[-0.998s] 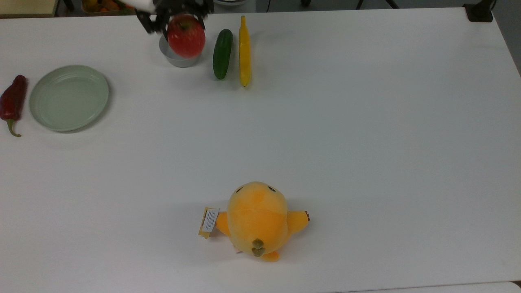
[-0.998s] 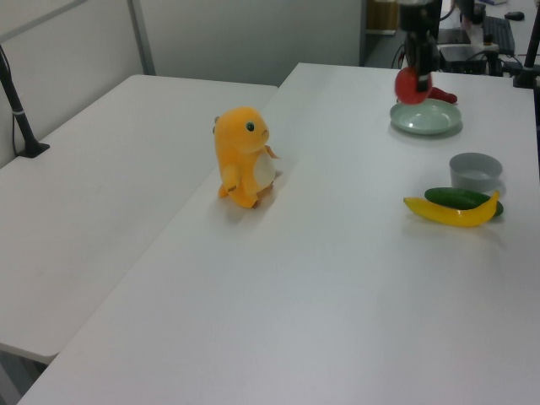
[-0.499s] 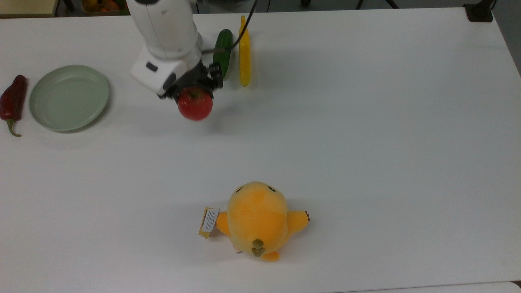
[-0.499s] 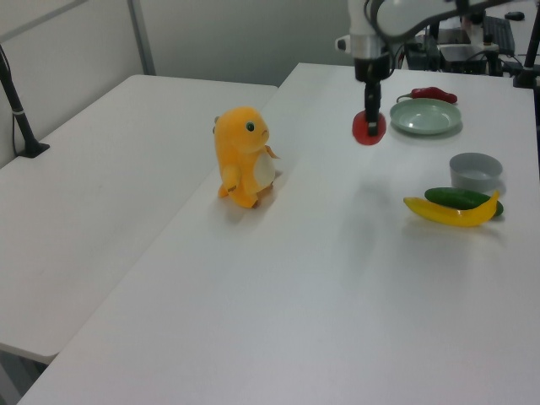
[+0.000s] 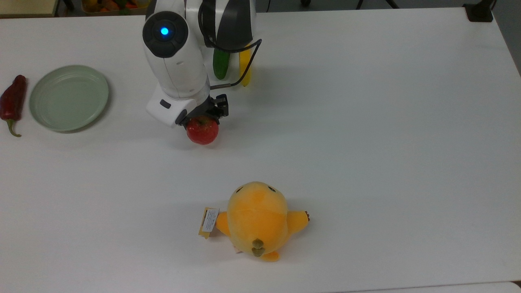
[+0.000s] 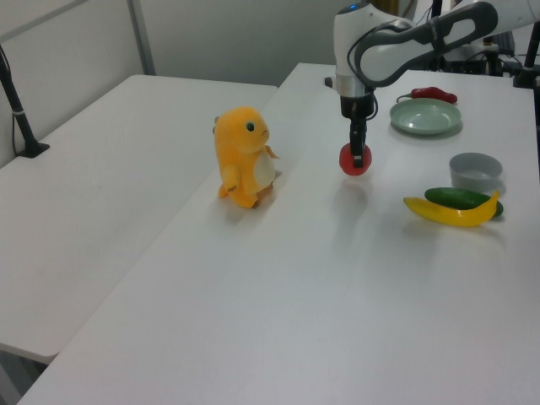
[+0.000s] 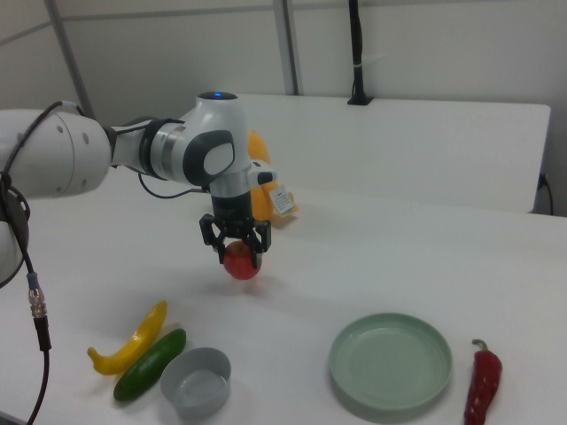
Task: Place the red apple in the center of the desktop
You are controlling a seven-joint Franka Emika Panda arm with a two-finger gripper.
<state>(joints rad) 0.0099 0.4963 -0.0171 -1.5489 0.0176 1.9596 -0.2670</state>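
The red apple hangs just above the white desktop, with my gripper shut on its top from above. In the top view it sits left of the desktop's middle, well above the plush toy. The white arm hides the apple's upper part in the top view.
An orange plush toy stands near the desktop's front in the top view. A green plate and dark red chili pepper lie at the top view's left. A cucumber, banana and grey bowl are behind the arm.
The arm has carried the apple from over the grey bowl toward the desktop's middle and lowered it close to the surface. Nothing else has moved.
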